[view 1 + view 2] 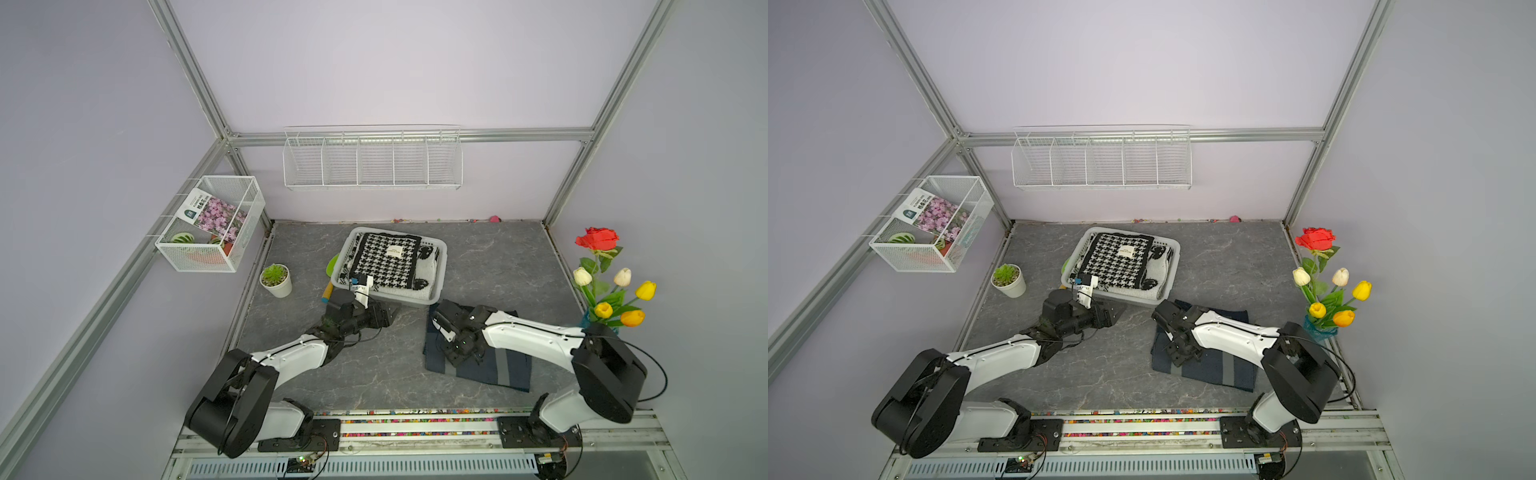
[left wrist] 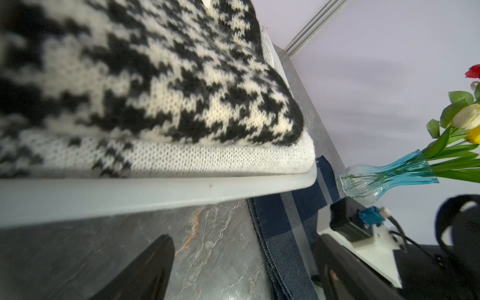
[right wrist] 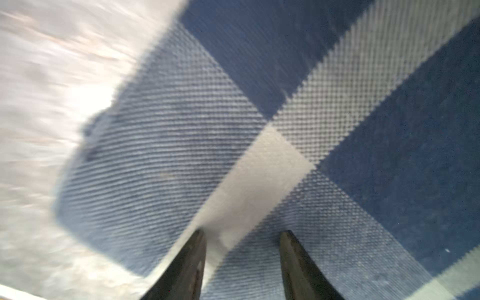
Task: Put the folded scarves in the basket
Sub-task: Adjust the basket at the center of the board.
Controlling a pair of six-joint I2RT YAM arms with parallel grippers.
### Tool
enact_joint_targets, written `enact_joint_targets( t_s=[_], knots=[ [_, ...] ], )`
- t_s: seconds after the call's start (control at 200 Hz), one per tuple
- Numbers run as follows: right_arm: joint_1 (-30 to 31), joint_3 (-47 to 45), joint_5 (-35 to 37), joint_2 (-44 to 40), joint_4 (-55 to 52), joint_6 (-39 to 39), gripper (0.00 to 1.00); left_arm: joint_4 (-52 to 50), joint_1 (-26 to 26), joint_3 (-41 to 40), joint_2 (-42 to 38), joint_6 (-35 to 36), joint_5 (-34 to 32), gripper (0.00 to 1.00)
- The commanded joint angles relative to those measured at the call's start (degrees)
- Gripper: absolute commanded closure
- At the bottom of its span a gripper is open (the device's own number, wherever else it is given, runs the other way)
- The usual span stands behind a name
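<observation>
Resting in basket [image 1: 399, 298], houndstooth scarf [image 1: 386, 262] near wide, empty left claw [image 1: 390, 314]; right claw [image 3: 242, 236] parted over navy scarf [image 3: 181, 155].

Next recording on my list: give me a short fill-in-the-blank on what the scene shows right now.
1. The black-and-white scarf lies in the ___.
2. The right pincer hangs over the blue scarf, which lies on the ___.
3. The vase holds tulips and one red ___.
Missing words: basket, table, rose.
</observation>
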Motion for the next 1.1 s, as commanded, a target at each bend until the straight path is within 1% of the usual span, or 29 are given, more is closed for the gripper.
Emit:
enact_joint_targets(
  t_s=[0.0, 0.115, 0.34, 0.47, 0.57, 0.635, 0.72, 0.82, 0.949, 1.009, 1.094],
  knots=[
    [0.64, -2.32, -2.57, -3.55, 5.29, 1.89, 0.49, 2.92, -0.61, 3.89, 4.64, 0.25, -0.51, 0.13],
    [0.66, -4.26, -2.3, -4.15, 7.12, 2.02, 0.48, 4.46, -2.45, 6.6, 8.78, 0.59, -1.19, 0.14],
    [0.66, -5.92, -2.16, -1.67, 10.06, 1.79, 0.49, 0.35, -7.95, 17.82, 19.41, 2.3, -2.14, 0.19],
    [0.92, -8.04, -3.67, -2.1, 11.99, 2.51, 0.5, -0.34, -8.21, 21.99, 23.17, 2.22, -2.22, 0.2],
    [1.72, -9.42, -4.44, -2.21, 13.47, 3.14, 0.52, 1.79, -8.59, 22.6, 24.14, 0.63, 0.29, 0.21],
    [2.66, -9.91, -5.24, -1.91, 14.5, 3.41, 0.53, 2.35, -9.28, 21.94, 23.11, 0.18, 0.97, 0.21],
    [4.5, -10.24, -7.12, -1.7, 15.92, 3.67, 0.54, 0.6, -9.97, 20.26, 20.46, -0.2, 0.71, 0.19],
    [7.07, -10.45, -8.58, -1.64, 18.09, 4.07, 0.54, -1.05, -10.41, 15.93, 16.36, -1.38, -0.22, 0.17],
    [9.41, -9.65, -12.49, -2.01, 20.2, 3.66, 0.54, -2.84, -10.39, 9.46, 10.07, -1.27, -2.89, 0.16],
    [9.49, -9.43, -12.32, -3.86, 20.24, 4.18, 0.52, -4.79, -10.41, 7.56, 7.68, -0.88, -3.86, 0.16],
    [9.39, -11.03, -10.9, -9.11, 21.21, 4.4, 0.51, -7.03, -10.41, 4.49, 4.54, -0.95, -5.66, 0.16]
  ],
)
